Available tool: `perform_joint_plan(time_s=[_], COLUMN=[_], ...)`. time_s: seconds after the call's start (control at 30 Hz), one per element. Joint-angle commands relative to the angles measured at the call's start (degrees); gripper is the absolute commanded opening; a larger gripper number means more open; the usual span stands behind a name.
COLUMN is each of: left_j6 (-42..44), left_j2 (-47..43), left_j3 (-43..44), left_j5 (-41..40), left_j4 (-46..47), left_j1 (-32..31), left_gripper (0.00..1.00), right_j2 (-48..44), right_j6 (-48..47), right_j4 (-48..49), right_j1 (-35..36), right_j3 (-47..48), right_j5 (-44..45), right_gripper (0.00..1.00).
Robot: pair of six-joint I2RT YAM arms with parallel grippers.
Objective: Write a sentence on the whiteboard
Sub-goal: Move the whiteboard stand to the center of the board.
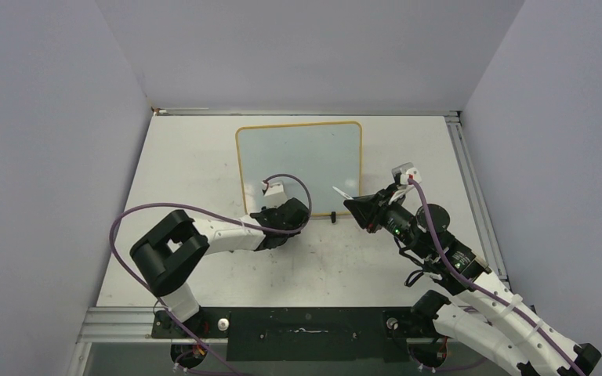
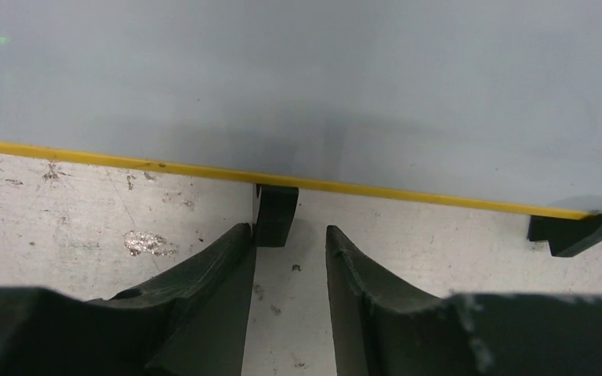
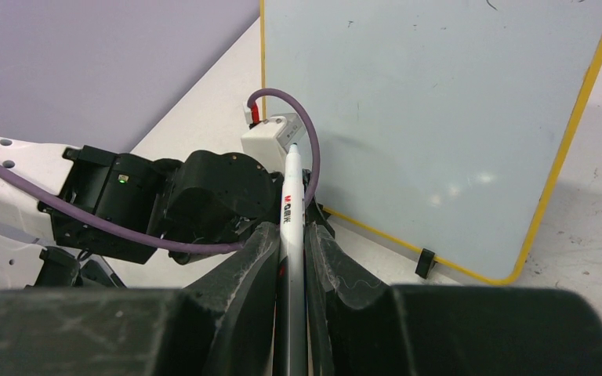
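Note:
The whiteboard [image 1: 298, 153] stands at the table's middle back, yellow-framed, its face blank; no sentence shows on it in any view. My left gripper [image 1: 270, 207] is open at the board's lower left edge. In the left wrist view its fingertips [image 2: 288, 231] sit just short of a black clip foot [image 2: 274, 215], which touches the left finger's tip. My right gripper [image 1: 358, 205] is shut on a white marker [image 3: 291, 200], held off the board's lower right corner and pointing left towards the left arm. The board also shows in the right wrist view [image 3: 439, 117].
A second black clip foot [image 2: 572, 231] sits under the yellow frame to the right, also in the right wrist view [image 3: 425, 262]. The left arm's wrist and purple cable [image 3: 204, 196] lie just beyond the marker's tip. Grey walls enclose the table on three sides.

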Motion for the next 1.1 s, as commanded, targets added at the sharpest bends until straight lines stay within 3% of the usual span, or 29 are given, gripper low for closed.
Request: perform_joint_plan(time_s=[0.0, 0.6, 0.73, 0.87, 1.07], left_j6=[1.7, 5.1, 6.5, 7.3, 5.7], left_j2=[2.0, 4.9, 5.9, 6.5, 5.2], left_j3=[2.2, 3.3, 4.1, 4.5, 3.1], left_j5=[-3.5, -10.1, -9.7, -9.8, -10.8], left_j4=[1.4, 0.3, 1.1, 0.8, -1.6], left_j1=[-0.2, -0.3, -0.4, -0.5, -2.8], left_gripper=[0.34, 0.30, 0.21, 0.00, 0.00], right_j2=[-0.1, 0.5, 0.7, 0.7, 0.8], right_j6=[-0.1, 0.3, 0.6, 0.7, 1.1], right_j4=[1.4, 1.6, 1.6, 1.6, 1.8], right_j1=[0.1, 0.1, 0.1, 0.1, 0.1], right_j3=[1.8, 1.7, 1.8, 1.8, 1.8], right_j5=[1.3, 0.8, 0.7, 0.7, 0.5], right_gripper=[0.05, 0.05, 0.05, 0.05, 0.05])
